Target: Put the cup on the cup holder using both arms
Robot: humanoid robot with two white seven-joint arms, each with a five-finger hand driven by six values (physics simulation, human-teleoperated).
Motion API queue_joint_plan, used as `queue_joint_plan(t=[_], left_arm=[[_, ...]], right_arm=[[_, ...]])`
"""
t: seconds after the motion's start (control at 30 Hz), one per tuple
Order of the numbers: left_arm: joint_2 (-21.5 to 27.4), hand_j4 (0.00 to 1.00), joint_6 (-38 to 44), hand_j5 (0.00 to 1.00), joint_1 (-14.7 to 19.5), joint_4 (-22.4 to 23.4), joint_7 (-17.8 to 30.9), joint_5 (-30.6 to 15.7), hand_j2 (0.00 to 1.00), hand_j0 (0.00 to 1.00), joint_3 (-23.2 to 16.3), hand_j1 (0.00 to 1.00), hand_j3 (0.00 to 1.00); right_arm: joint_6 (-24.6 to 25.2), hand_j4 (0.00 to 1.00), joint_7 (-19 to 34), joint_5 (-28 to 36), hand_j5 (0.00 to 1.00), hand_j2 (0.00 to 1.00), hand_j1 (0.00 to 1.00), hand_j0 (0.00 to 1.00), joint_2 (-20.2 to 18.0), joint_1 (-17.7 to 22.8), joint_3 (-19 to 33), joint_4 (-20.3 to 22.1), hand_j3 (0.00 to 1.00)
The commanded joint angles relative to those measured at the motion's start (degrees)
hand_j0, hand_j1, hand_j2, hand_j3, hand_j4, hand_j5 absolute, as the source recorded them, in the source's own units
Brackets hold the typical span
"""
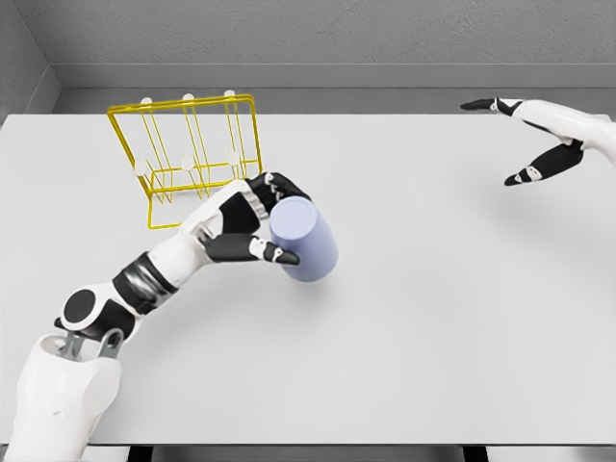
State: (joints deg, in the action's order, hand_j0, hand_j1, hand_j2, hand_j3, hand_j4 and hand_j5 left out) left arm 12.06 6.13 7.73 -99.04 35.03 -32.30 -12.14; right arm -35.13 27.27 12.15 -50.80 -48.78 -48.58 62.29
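A pale blue cup point(306, 241) is tilted just above the white table point(433, 327), left of centre, with my left hand point(265, 223) shut around its upper part. Its thumb point(274, 253) lies across the near side and the other fingers wrap the far side. A yellow wire cup holder point(189, 154) with white-tipped pegs stands right behind the hand at the back left. My right hand point(539, 144) hovers at the far right with fingers spread, holding nothing.
A grey wall point(318, 38) runs behind the table's far edge. The left arm point(125, 298) stretches from the lower left corner across the table toward the holder.
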Motion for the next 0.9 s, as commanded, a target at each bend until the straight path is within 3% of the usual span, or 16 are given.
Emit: queue_joint_plan(t=[0.0,0.63,0.87], left_arm=[[0.68,0.42,0.11,0.42,0.00,-0.45,-0.03,-1.36,0.42,0.42,0.63,0.42,0.42],[5.07,0.42,0.46,0.42,3.87,-0.98,-0.03,-6.02,0.42,0.42,2.65,0.42,0.42],[7.18,0.42,3.72,0.42,8.17,-0.98,-0.03,-8.48,0.42,0.42,4.32,0.42,0.42]], right_arm=[[0.13,1.00,-0.02,0.42,1.00,1.00,1.00,1.00,0.00,0.00,0.06,0.03,1.00],[0.13,1.00,-0.02,0.42,1.00,1.00,1.00,1.00,0.00,0.00,-0.03,0.03,1.00],[0.13,1.00,-0.02,0.42,1.00,1.00,1.00,1.00,0.00,0.00,-0.03,0.03,1.00]])
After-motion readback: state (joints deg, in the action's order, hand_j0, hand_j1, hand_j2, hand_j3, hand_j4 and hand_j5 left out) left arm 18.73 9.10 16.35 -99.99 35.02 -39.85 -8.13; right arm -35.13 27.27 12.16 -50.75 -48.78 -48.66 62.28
